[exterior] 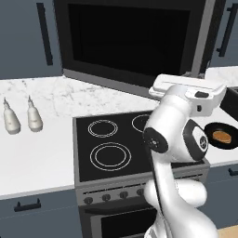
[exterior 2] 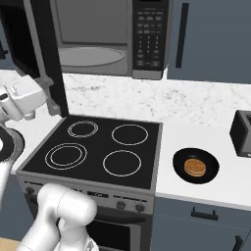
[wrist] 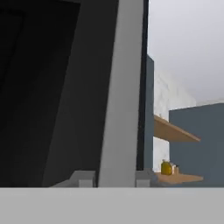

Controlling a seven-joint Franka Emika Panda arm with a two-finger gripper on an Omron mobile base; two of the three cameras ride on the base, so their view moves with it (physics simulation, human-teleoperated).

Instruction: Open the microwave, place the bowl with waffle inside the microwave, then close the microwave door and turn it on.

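Door edge: the grey metal edge of the microwave door [wrist: 116, 96] runs up the hand view right in front of the camera, between the two finger tips.
Gripper: the gripper [wrist: 115, 178] has its jaws closed in part, one tip on each side of that door edge, so it appears to be gripping the edge (actual contact is too low in the view to confirm).
Door: it stands swung well out to the left of the microwave [exterior 2: 110, 37], black glass facing the left base camera, with the cavity and its round turntable exposed.
Step in hand: opening the door, judged nearly done or done, since the cavity looks fully reachable.
Bowl with waffle: the bowl with waffle [exterior 2: 196, 166] sits on the white counter [exterior 2: 206, 127] just right of the stove [exterior 2: 98, 149], well apart from the hand and untouched.
Next move: release the door edge, back clear of it, then swing across the stove and come down on the bowl rim.
Hard to make out: the finger tips are cut off at the bottom of the hand view; in the right base view the hand is half off the left edge, and in the left base view the arm's own links cover part of the stove.
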